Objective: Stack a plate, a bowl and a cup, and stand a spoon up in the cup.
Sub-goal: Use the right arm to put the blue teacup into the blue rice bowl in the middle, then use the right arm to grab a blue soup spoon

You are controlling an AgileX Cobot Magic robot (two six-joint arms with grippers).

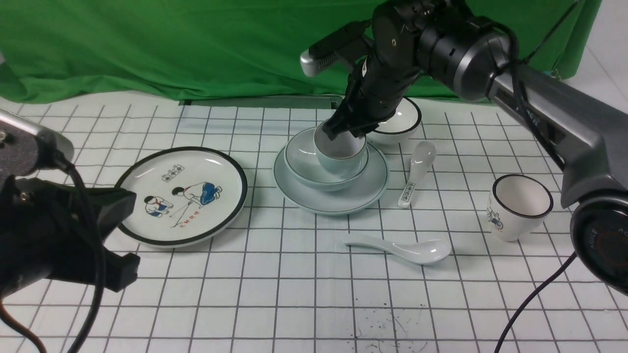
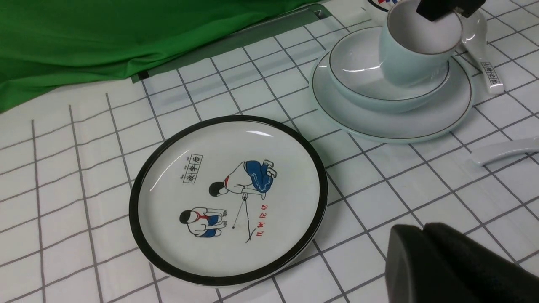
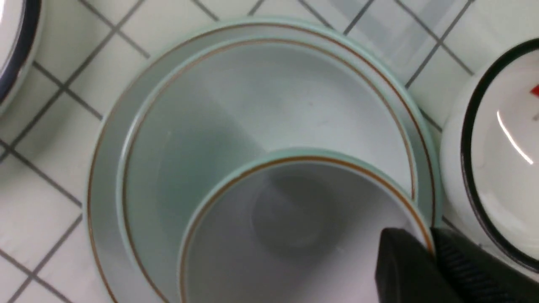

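Front view: right tool (image 1: 343,131) pinches the cup (image 1: 341,162) rim, cup inside the bowl (image 1: 299,166) on the plate (image 1: 343,201).

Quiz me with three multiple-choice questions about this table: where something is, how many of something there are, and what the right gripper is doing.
1. Where is the pale blue cup?
A. In the bowl, which is on the plate.
B. Upside down beside the plate.
C. Hanging high above everything.

2. How many spoons lie on the table?
A. One.
B. Two.
C. Four.

3. What is the right gripper doing?
A. It is open in mid-air.
B. It is shut on the cup's rim.
C. It is holding a spoon.

Answers:
1. A: the cup is down inside the bowl.
2. B: a plain spoon and a patterned spoon both lie flat.
3. B: its fingers pinch the rim, one inside and one outside.
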